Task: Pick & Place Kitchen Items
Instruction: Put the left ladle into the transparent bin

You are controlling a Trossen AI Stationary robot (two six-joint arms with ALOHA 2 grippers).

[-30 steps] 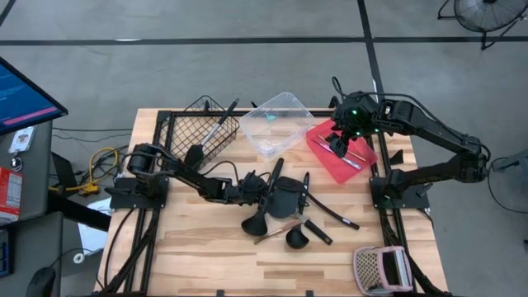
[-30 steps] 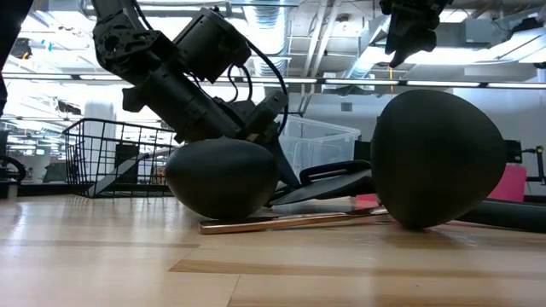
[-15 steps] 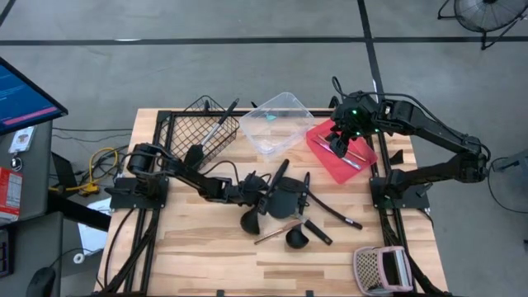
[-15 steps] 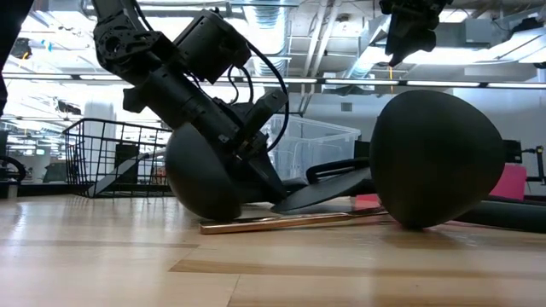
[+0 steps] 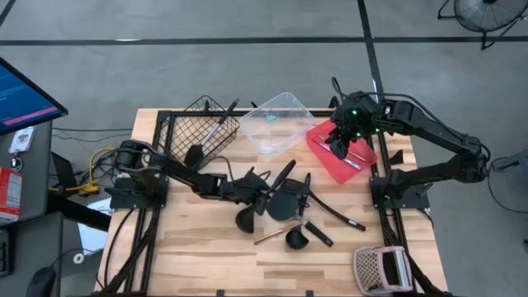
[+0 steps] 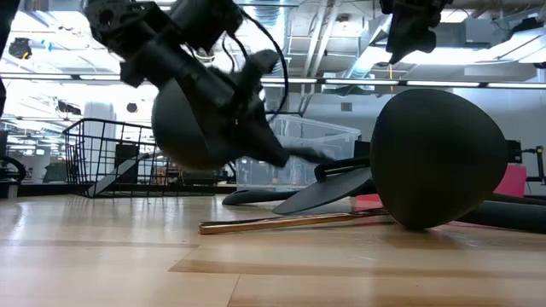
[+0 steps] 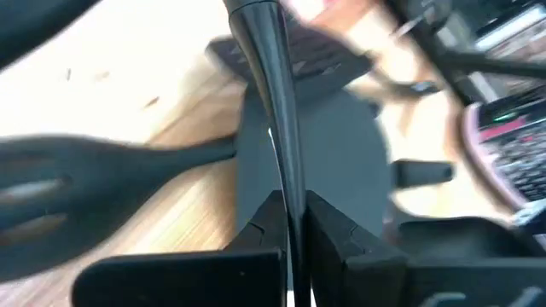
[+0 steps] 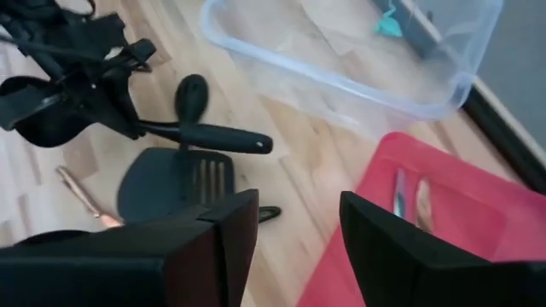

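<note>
Black utensils lie in a heap at mid-table: a wide slotted spatula (image 5: 287,202), a ladle bowl mouth down (image 6: 435,158), and a copper-coloured piece (image 6: 281,223). My left gripper (image 5: 257,190) is shut on a black ladle (image 6: 192,124), whose bowl is up off the wood. My right gripper (image 5: 340,144) hovers open above the red tray (image 5: 330,161), nothing between its fingers (image 8: 222,230). Thin silver pieces (image 8: 408,194) lie in that tray. My left gripper pinches the ladle's thin black handle (image 7: 286,183) between its two fingers, coming in low and slanting from the table's left. The handle runs on forward past the fingertips, roughly along them. The bowl (image 5: 245,219) hangs on the near side of the gripper, off the table.
A black wire basket (image 5: 202,128) with utensils in it stands at the far left, and a clear tub (image 5: 280,122) sits beside it. A pinkish perforated box (image 5: 379,268) sits at the near right corner. Bare wood lies along the near edge.
My left gripper has shut on the ladle's handle and gone up. The ladle's bowl, resting on the table a second ago, is now lifted clear and tipped, while the other utensils stay in the heap.
</note>
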